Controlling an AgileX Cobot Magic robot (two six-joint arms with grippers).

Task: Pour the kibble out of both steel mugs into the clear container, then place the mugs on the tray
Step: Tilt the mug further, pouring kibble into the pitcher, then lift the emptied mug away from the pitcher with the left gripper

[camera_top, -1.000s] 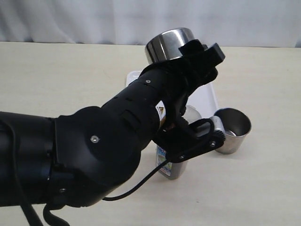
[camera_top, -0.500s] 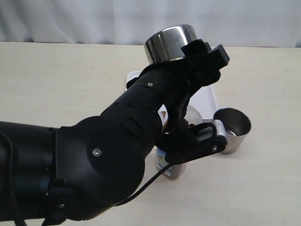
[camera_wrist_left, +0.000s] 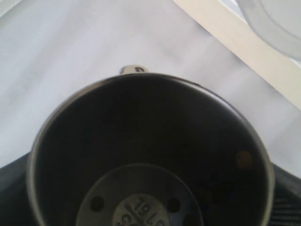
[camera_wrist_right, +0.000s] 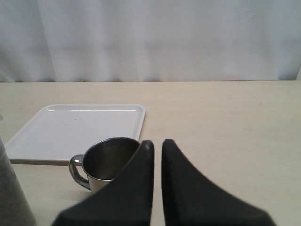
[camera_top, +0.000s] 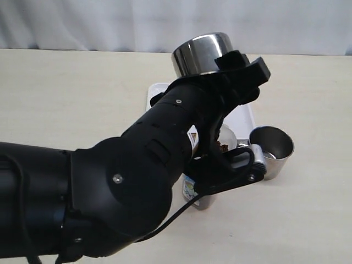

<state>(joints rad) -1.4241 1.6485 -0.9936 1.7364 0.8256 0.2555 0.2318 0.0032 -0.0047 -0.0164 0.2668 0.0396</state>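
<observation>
Steel mug (camera_top: 198, 52) clamped in left fingers (camera_top: 243, 70), right fingers (camera_wrist_right: 134, 190) almost together, empty

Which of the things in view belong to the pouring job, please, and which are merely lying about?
Part of the job: raised steel mug, standing steel mug, clear container, kibble inside it, tray.

Merely there: table, white curtain. No loose clutter shows.

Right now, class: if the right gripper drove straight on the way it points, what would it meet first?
Probably bare table, then the curtain. The right gripper points just past the steel mug, which sits beside its line. Depth is unclear, so a jaw might clip the rim.
</observation>
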